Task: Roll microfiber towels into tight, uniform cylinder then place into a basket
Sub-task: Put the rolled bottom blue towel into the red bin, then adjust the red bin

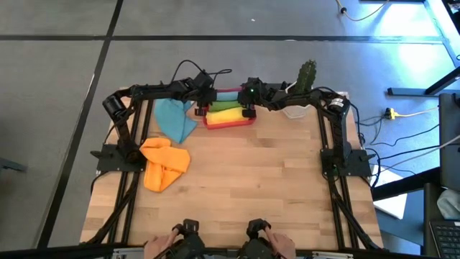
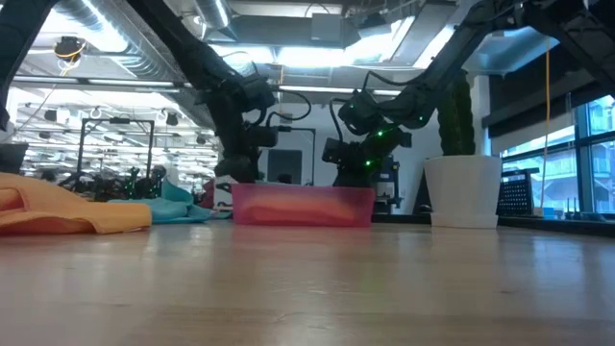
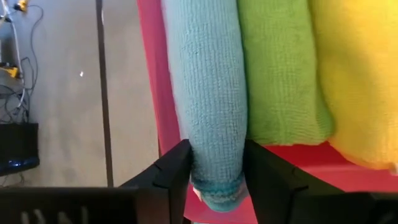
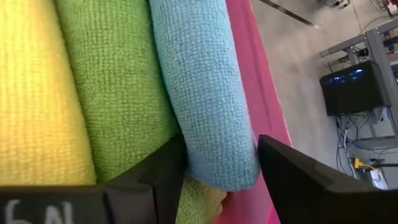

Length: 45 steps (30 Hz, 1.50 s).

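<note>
Left wrist view: blue roll (image 3: 211,99) lies lengthwise along the basket (image 3: 163,118) wall, one end between each gripper's parted jaws, green roll (image 3: 280,68) beside.

Probably a robotics lab: exposed ceiling ducts (image 2: 144,58), strip lights (image 2: 317,58) and distant equipment racks (image 2: 106,144).

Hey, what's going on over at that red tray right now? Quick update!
Left gripper and right gripper straddle opposite ends of the rolled teal towel, jaws parted. It lies in the red basket beside green and yellow rolls. Nothing in the way.
</note>
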{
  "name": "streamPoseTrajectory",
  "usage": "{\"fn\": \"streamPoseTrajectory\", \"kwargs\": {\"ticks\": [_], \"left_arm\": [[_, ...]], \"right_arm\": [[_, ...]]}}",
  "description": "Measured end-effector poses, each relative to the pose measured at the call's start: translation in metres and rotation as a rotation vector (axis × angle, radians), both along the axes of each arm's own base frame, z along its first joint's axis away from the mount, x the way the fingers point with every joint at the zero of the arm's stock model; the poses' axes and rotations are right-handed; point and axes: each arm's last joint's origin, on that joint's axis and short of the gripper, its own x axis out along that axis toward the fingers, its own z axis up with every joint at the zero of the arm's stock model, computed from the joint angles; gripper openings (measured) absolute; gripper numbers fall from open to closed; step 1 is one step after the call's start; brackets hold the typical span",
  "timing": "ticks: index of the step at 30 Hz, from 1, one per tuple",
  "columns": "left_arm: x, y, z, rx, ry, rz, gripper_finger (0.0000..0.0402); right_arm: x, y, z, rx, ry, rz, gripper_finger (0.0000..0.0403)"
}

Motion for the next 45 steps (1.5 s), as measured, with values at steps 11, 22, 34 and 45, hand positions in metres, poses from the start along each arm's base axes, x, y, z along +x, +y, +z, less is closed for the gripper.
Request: {"fn": "streamPoseTrajectory", "kwargs": {"ticks": [11, 22, 34, 45], "left_arm": [[0.008, 0.001, 0.021, -0.02, -0.012, 0.023, 0.0171], [0.014, -0.003, 0.027, 0.004, -0.015, 0.038, 0.0189], [-0.013, -0.038, 0.103, -0.072, -0.363, 0.069, 0.0188], [-0.015, -0.123, 0.072, -0.161, -0.772, -0.061, 0.0188]], "right_arm": [[-0.003, 0.011, 0.035, -0.017, -0.028, 0.011, 0.0202], [-0.012, 0.023, 0.045, 0.059, 0.041, 0.003, 0.0202], [-0.039, 0.045, 0.117, 0.202, -0.158, 0.056, 0.0162], [-0.065, 0.097, 0.092, 0.37, -0.386, 0.38, 0.0085]]}}
